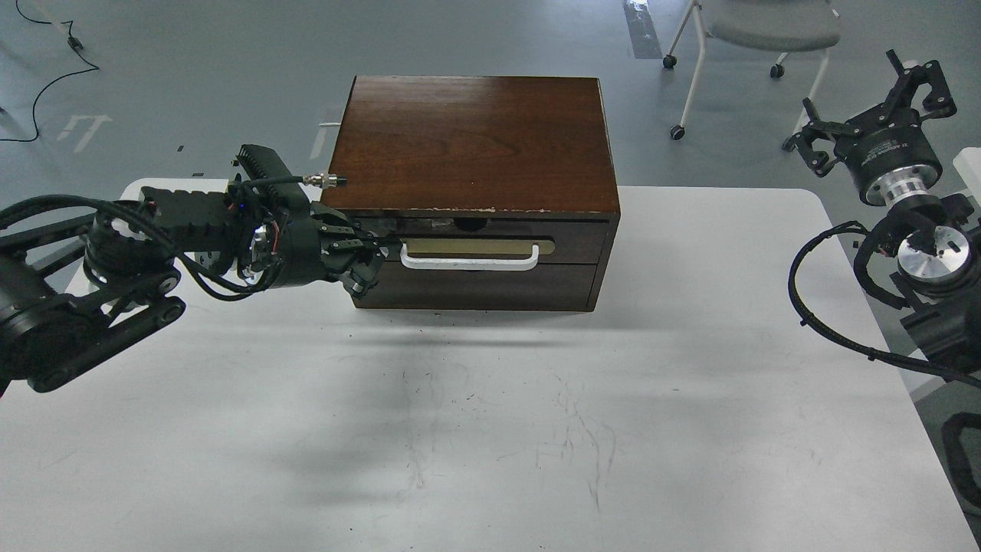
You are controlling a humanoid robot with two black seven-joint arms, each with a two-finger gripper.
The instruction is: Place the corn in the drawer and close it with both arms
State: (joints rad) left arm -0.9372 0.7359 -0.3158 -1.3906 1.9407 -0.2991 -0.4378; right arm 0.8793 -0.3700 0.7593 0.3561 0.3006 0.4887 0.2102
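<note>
The dark brown cabinet (475, 142) stands at the back middle of the white table (490, 399). Its drawer (571, 244), with a white bar handle (469, 264) on a tan plate, sits pushed in, its front about level with the plain panel below. My left gripper (372, 265) is closed, and its fingertips (381, 245) are against the drawer front at the handle's left end. My right gripper (874, 100) is open and empty, raised beyond the table's right edge, far from the drawer. The corn is out of view.
An office chair on castors (755, 31) stands on the grey floor behind the table at the right. My right arm's looped cables (824, 307) hang over the table's right edge. A thin cable (46, 84) lies on the floor at the far left.
</note>
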